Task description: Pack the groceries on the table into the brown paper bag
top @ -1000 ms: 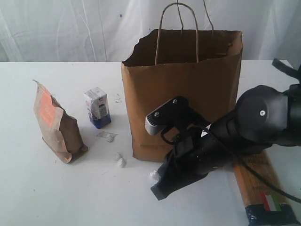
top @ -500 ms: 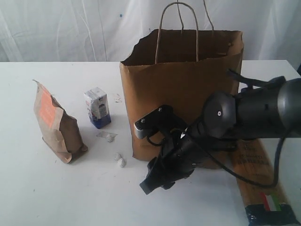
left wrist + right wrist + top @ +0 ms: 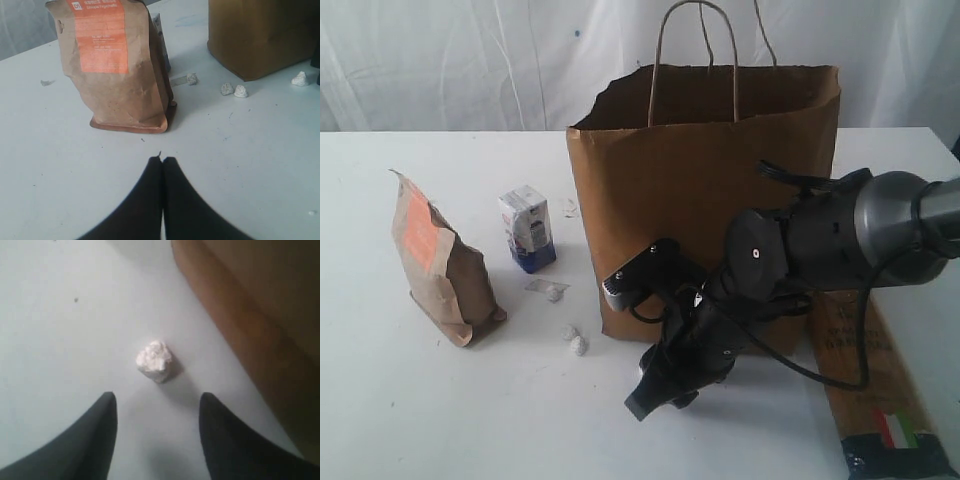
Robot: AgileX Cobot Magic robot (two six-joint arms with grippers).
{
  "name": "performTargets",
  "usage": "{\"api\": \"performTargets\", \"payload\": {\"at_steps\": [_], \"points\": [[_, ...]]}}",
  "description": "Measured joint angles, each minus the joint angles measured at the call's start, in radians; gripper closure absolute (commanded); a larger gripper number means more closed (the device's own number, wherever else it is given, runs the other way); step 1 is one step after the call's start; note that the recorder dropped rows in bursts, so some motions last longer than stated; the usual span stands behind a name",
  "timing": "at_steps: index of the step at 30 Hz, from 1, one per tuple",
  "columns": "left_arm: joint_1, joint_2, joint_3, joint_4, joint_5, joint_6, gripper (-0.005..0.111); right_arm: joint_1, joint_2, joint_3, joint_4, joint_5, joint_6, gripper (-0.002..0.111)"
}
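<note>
- Lowering the right gripper (image 3: 157, 405) well, I judge, means keeping its parted black fingers level over the large flat white table (image 3: 410, 420) and centred on the target; they stand open and hold nothing.
- A small crumpled white lump (image 3: 155, 361) lies just ahead of that gap, near the base of the tall brown kraft paper bag (image 3: 700, 190). The finger nearer the bag should stay off its wall, or the bag may be pushed.
- The long spaghetti packet (image 3: 872, 385) lies flat just beside the bag, on the right.
- The brown orange-labelled pouch (image 3: 440, 265) and small white-blue carton (image 3: 528, 228) stand to the bag's left.
- The right arm reaches across the bag's front, wrist pitched down, gripper low.
- The left gripper (image 3: 162, 161) is closed and empty, pointing at the pouch, apart from it.
</note>
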Motion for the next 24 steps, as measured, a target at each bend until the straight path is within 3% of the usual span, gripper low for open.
{"api": "performTargets", "payload": {"at_steps": [24], "points": [[0.0, 0.0, 0.0, 0.0, 0.0, 0.0, 0.107, 0.0, 0.02, 0.0, 0.04, -0.058, 0.0, 0.06]]}}
